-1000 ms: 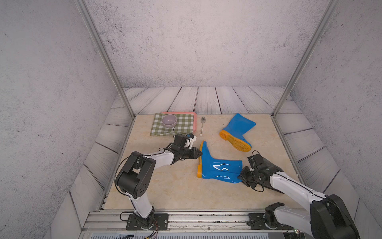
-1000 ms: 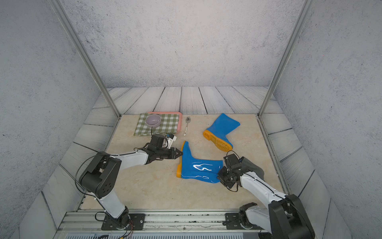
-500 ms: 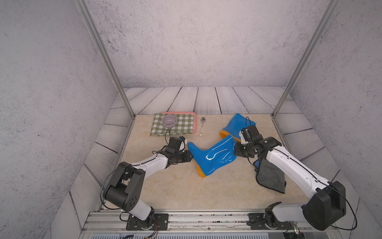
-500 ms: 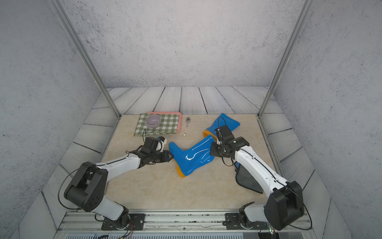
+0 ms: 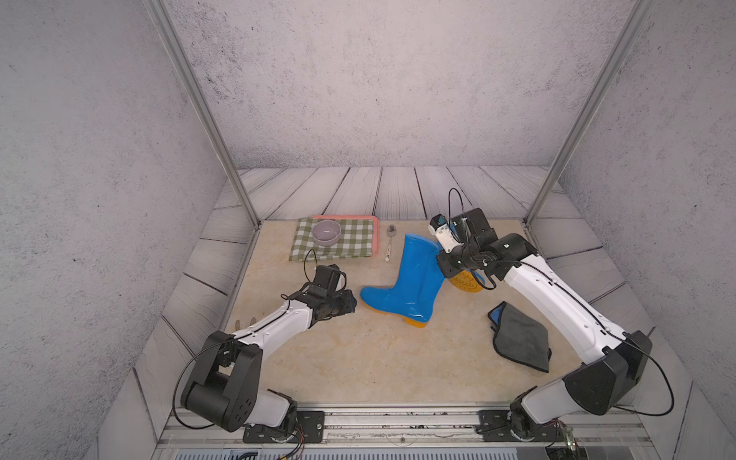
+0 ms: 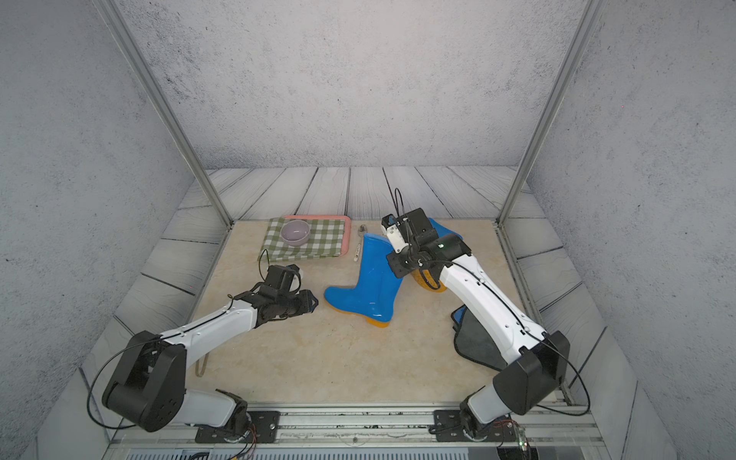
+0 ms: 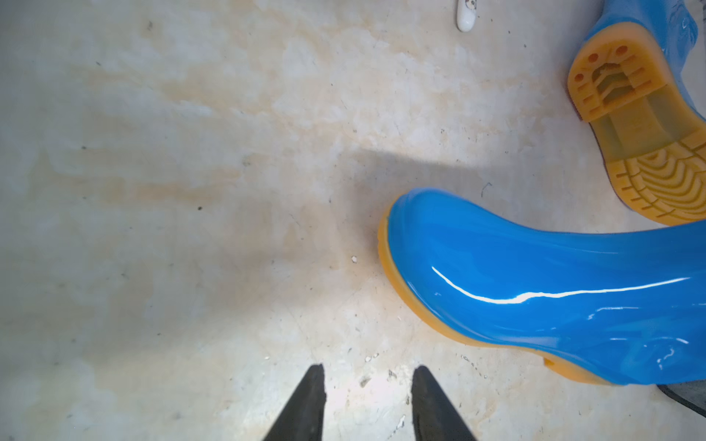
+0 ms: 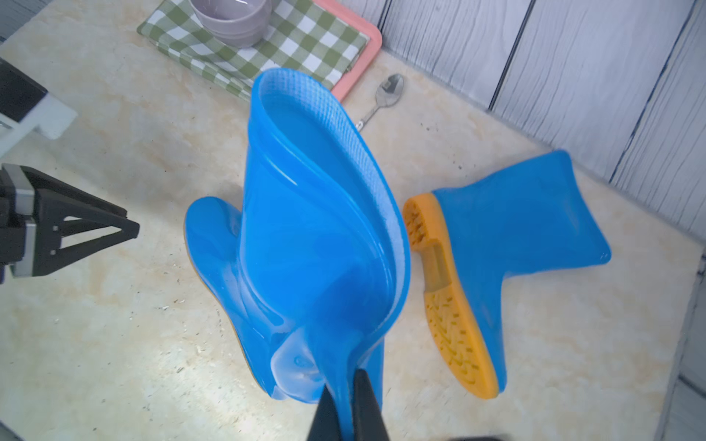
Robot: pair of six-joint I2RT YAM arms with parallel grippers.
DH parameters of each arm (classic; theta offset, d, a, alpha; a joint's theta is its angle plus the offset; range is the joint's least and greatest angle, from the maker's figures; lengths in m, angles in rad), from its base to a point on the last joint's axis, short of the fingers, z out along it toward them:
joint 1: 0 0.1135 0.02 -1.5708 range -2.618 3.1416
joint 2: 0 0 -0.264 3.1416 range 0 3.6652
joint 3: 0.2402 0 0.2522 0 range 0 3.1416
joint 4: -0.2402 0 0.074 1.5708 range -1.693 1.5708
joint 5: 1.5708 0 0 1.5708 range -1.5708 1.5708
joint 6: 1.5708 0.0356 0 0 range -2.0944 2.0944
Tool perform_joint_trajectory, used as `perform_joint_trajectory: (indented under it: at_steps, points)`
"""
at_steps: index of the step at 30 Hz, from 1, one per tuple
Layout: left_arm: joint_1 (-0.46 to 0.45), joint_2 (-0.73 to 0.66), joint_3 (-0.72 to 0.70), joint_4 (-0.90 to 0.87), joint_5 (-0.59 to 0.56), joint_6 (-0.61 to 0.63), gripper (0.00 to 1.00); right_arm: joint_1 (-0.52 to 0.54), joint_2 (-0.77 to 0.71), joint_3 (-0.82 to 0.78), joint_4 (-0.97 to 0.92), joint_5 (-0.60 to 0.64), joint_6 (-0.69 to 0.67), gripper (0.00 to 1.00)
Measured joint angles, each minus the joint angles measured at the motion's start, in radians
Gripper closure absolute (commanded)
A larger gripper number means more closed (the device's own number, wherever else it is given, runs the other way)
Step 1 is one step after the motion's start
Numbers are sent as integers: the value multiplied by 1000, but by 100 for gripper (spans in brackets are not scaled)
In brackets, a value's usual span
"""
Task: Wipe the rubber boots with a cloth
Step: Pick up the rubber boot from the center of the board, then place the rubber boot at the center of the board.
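Observation:
One rubber boot (image 5: pixel 412 275) (image 6: pixel 370 278) stands on its yellow sole, shaft leaning back. My right gripper (image 8: pixel 344 382) is shut on the shaft's top rim (image 5: pixel 438 249), one finger inside and one outside. The other rubber boot (image 8: pixel 527 229) lies on its side just behind, its treaded sole (image 5: pixel 466 280) towards the standing one. My left gripper (image 7: pixel 368 368) (image 5: pixel 349 301) is open and empty, low over the table a short way from the standing boot's toe (image 7: pixel 420 229). The dark grey cloth (image 5: pixel 521 338) (image 6: pixel 474 342) lies loose on the table under my right arm, held by nothing.
At the back left a green-and-white checked cloth (image 5: pixel 350 243) lies over a pink tray (image 5: pixel 346 218) with a grey bowl (image 5: pixel 326 232) on it. A spoon (image 5: pixel 390 243) lies next to the tray. Metal frame posts (image 5: pixel 239 187) stand at the back corners.
The boot lay on its side; my right gripper raised it by the shaft rim until it stood. My left gripper let go of it, opened and drew back to the left.

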Motion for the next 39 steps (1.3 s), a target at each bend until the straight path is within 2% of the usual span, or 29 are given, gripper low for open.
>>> perform_joint_trajectory:
  at_steps: [8, 13, 17, 24, 31, 39]
  points:
    - [12, 155, 125, 9, -1, -6, 58, -4, 132, 28, 162, 2, -177, 100]
    - [18, 251, 201, 35, 8, -13, 57, -5, 142, -29, 324, -46, -282, 100]
    - [20, 311, 223, 77, 34, -24, 57, -3, 145, -57, 415, -112, -358, 100]
    - [21, 445, 237, 173, 128, -50, 57, -2, 234, 13, 493, -155, -488, 100]
    - [15, 483, 252, 254, 191, -82, 57, -18, 362, 105, 585, -142, -584, 100]
    - [-33, 530, 324, 273, 209, -100, 57, -71, 480, 178, 691, -145, -630, 100]
